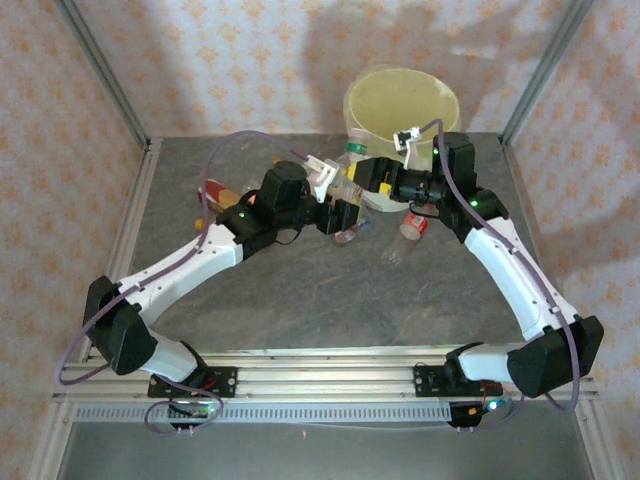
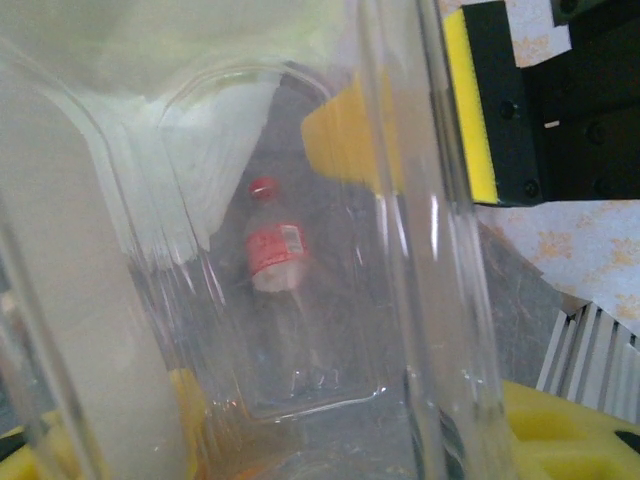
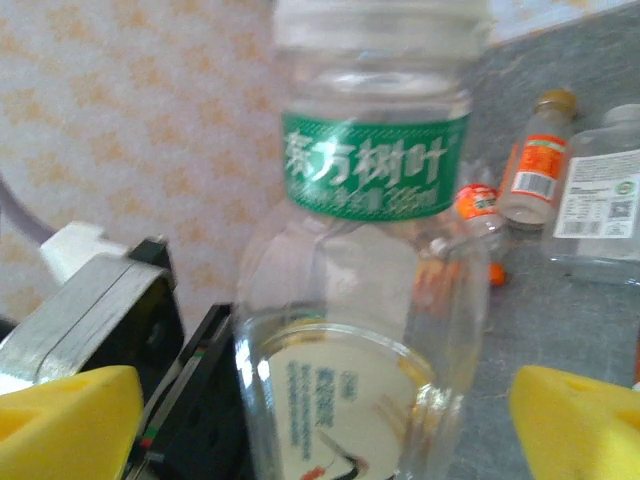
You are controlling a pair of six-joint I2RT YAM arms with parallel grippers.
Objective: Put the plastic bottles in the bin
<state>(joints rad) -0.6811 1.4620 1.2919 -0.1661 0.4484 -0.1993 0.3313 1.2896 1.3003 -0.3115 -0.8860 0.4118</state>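
The clear bottle [image 2: 400,350] is the nearest thing. In the left wrist view its wall stands directly before the lens. The left pincer [image 1: 338,212] is pinching this bottle at its lower part, and its yellow pads [image 2: 570,430] show low on both sides of the plastic. Ahead of the left pincer, seen through the bottle, a red-capped bottle [image 2: 272,245] lies on the grey table [image 1: 330,300].

The right pincer [image 3: 320,420] is spread. Its yellow fingertips [image 3: 65,420] stand one on each side of the same clear bottle, with a gap on each side, so they do not touch it. The neck of the bottle, with a green label, reaches past these fingertips. In the top view the two pincers meet from opposite sides, very near to each other.

Beyond the right pincer, more plastic bottles lie on the table, apart from its fingers. One is an orange-labelled bottle [image 3: 535,165], and just beside it is a white-labelled bottle [image 3: 600,200]. A small one nearer to the pincer is too blurred to describe.

The bin [image 1: 420,110] stands on the far side of both pincers. The clear bottle is just beside its wall and not inside it.
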